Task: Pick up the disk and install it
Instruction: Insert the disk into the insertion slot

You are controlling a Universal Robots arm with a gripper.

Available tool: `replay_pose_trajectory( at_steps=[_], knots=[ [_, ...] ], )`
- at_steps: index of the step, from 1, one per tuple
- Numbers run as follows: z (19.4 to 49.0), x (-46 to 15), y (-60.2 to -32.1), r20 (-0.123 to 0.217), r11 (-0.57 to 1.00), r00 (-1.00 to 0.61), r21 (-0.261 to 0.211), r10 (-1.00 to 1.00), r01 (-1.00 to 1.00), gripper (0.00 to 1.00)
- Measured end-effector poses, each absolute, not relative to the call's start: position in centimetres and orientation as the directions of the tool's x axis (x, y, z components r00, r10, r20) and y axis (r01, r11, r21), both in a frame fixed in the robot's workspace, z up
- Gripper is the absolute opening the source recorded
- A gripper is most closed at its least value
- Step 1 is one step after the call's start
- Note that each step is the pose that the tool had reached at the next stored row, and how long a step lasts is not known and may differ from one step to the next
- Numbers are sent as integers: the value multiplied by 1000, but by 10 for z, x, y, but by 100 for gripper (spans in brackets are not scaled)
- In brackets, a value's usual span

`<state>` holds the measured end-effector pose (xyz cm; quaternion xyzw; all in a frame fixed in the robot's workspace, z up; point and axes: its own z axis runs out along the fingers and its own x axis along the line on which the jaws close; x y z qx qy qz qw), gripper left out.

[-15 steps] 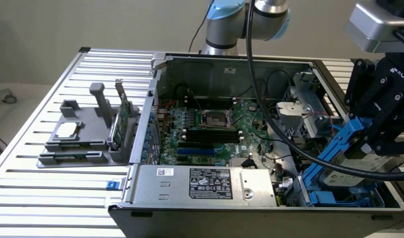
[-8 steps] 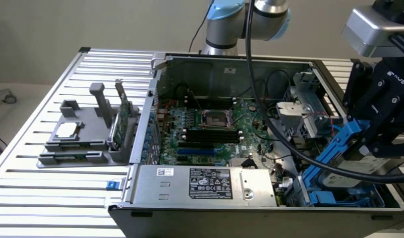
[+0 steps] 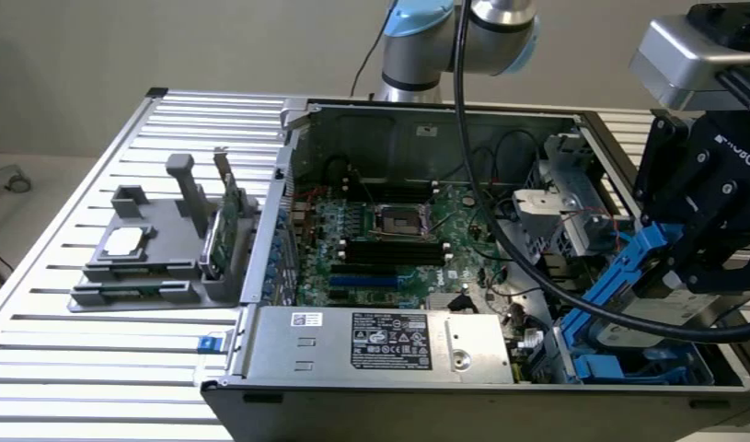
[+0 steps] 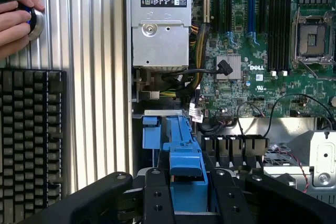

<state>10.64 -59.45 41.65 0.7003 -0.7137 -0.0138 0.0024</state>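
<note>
Black two-fingered claw (image 4: 188, 203) grips the flat silver-grey metal disk (image 4: 185, 153) by its blue plastic rails, holding it tilted over the blue drive bay (image 3: 595, 361) in the open grey metal computer case (image 3: 473, 412). Farther in lies the green motherboard (image 3: 399, 230).

An open computer case (image 3: 436, 138) lies on the slatted metal tabletop (image 3: 80, 368), filling the middle of the exterior view. Inside it sits a green motherboard (image 3: 387, 249) with an empty processor socket (image 3: 397, 219), and a silver power supply (image 3: 375, 343) runs along the lower edge. At the exterior view's left, a grey stand (image 3: 154, 267) carries a small square chip (image 3: 123, 241) and an upright green card (image 3: 231, 221). The wrist view shows a black keyboard (image 4: 31, 140) on the tabletop beside the case.
</note>
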Motion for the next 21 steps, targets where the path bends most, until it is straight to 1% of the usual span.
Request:
replay_pose_trajectory(
  at_steps=[14, 16, 17, 18, 19, 21],
  knots=[
    [413, 106, -594, -21, 19, -19, 23, -1000, -1000, 33],
    [413, 106, -594, -21, 19, -19, 23, -1000, -1000, 34],
    [413, 106, -594, -21, 19, -19, 23, -1000, -1000, 40],
    [413, 106, -594, -21, 19, -19, 23, -1000, -1000, 40],
    [412, 106, -594, -21, 19, -19, 23, -1000, -1000, 47],
    [412, 106, -594, -22, 19, -19, 23, -1000, -1000, 47]
  ],
)
